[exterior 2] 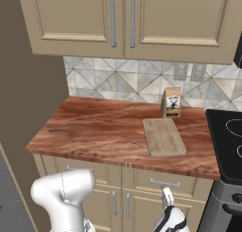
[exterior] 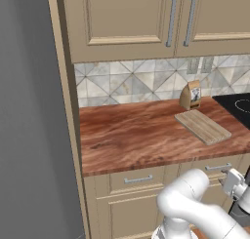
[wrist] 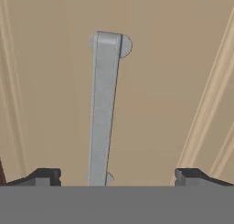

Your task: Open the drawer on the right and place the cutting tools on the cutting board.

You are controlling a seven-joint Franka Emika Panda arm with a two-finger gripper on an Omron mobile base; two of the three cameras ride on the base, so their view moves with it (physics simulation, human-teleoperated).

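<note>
The drawer on the right sits closed under the counter, its front carrying a silver bar handle. My gripper is open just in front of it. The handle runs between my two dark fingertips, which stand wide apart and clear of it. From the base views the hand hovers at drawer height. The cutting board lies bare on the reddish counter. The cutting tools are out of view.
A small brown paper bag stands behind the board by the tiled wall. A black stovetop borders the counter on the right. Another drawer lies to the left. Upper cabinets hang overhead.
</note>
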